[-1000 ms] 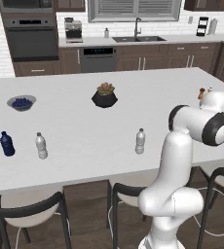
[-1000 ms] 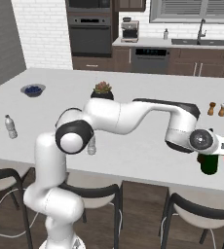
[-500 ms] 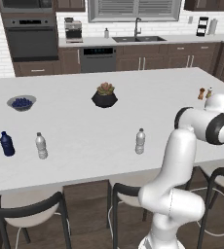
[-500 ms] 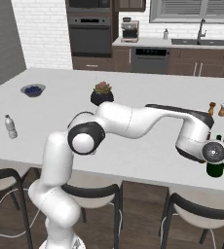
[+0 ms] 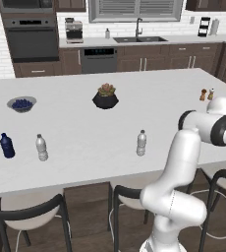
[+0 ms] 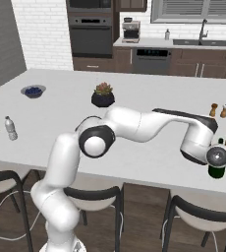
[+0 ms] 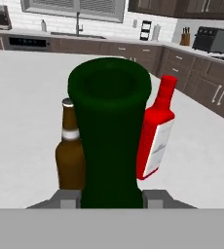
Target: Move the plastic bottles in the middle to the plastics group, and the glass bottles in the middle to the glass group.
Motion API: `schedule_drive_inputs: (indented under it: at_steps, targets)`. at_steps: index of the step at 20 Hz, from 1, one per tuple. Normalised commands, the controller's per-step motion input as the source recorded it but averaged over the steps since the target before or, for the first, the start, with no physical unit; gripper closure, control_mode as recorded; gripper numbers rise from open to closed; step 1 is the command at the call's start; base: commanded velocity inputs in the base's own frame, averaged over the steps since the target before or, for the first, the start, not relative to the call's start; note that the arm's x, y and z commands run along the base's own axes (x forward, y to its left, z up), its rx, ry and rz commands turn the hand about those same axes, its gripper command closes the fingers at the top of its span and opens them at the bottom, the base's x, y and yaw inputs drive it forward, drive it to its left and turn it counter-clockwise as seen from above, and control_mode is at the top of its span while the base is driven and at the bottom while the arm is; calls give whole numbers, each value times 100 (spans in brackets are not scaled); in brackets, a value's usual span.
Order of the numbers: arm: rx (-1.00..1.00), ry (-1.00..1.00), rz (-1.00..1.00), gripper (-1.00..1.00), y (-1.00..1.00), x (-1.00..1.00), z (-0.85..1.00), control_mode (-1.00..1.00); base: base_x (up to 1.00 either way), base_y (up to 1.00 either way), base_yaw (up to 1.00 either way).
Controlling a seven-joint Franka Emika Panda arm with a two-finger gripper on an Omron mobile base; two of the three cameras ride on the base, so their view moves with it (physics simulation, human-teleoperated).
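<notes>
A dark-cabinet kitchen with a wall oven and a sink under the window lies behind a long white worktop (image 5: 85,123). On it, a grey bowl (image 5: 21,104) holds blue berries, and a black pot (image 5: 105,100) near the middle holds a small reddish-green plant.

Taking that pot as landmark: far to its right, at the worktop's near right edge, the dark green wine bottle (image 7: 109,136) stands upright — long axis vertical — glossy, deep green, looming wide before the hand camera. The fingers (image 7: 110,198) sit at either side of its upper part, pinching it (grey tips against the glass on both sides). Just beside it stand an amber-brown glass bottle (image 7: 70,151) with a pale band at the neck, and a red bottle (image 7: 158,131) with a white label; both upright.

In front of the pot and slightly right, a small clear water bottle (image 5: 141,142) stands upright with a white cap. Far left of the pot, near the front edge, a dark blue bottle (image 5: 7,146) and another clear capped bottle (image 5: 41,147) stand side by side. Two tiny shakers (image 5: 207,94) sit well to the pot's right.
</notes>
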Motion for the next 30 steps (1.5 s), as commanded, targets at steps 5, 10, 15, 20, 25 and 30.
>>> schedule_drive_inputs:
  at_steps: [5, 10, 15, 20, 25, 30]
  targets:
    - [0, 0, 0, 100, -28, 37, -15, -100, 0, 0, 0]
    - [1, 0, 0, 100, -38, 23, -14, -100, 0, 0, 0]
    - [9, 0, 0, 100, -26, 16, -16, -100, 0, 0, 0]
    - [12, 0, 0, 100, -7, 1, -21, -100, 0, 0, 0]
    - [4, 0, 0, 100, 9, -14, -32, -100, 0, 0, 0]
    - [0, 0, 0, 100, 18, -1, -32, -100, 0, 0, 0]
